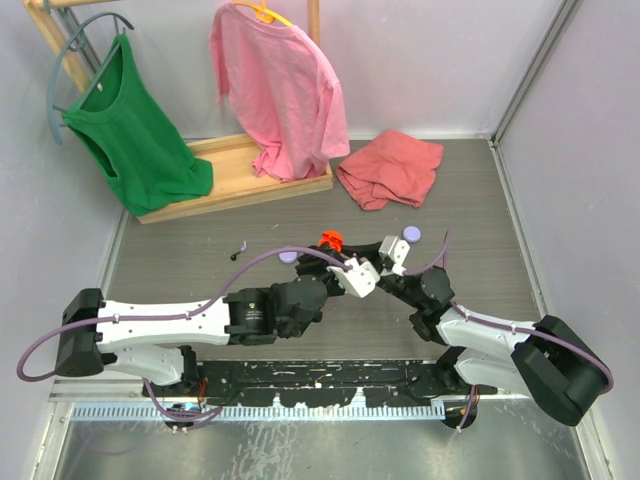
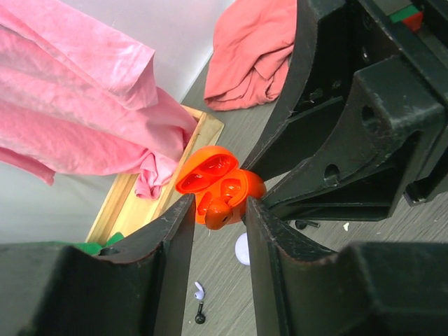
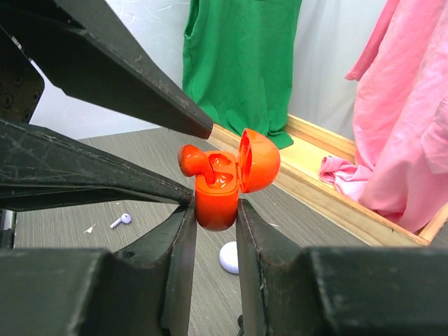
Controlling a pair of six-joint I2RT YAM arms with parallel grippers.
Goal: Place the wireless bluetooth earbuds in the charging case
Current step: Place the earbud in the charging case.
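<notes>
Currently, step in hand is judged to be seating 1 bud in its pocket.

- A glossy orange plastic charging case point(image 3: 218, 199) is held upright near the middle of the grey wood-grain tabletop point(image 1: 470, 220), with its domed lid hinged open. It looks raised off the surface, though this is not certain.
- The right gripper point(image 3: 215, 210) is closed on the lower body of the case, with 1 finger pressed to each side.
- A small glossy orange earbud point(image 3: 194, 161) is lodged in the near pocket. Its head stands proud of the rim and tilts away from the lid, so it is judged not fully seated.
- The left gripper point(image 2: 219, 203) is parted a little around that bud. A slim gap is seen on each side, so nothing is taken to be gripped.
- The 2nd pocket appears empty in the left wrist view.
- A small white stemmed earbud point(image 3: 122, 219) and a pale round disc point(image 3: 229, 257) lie on the tabletop beyond the case, untouched.

Next move, as judged: the proud bud needs a light push straight down, with the case kept steady by the right gripper. A sideways nudge could flick the bud out. The partner bud for the 2nd pocket could not be located.
</notes>
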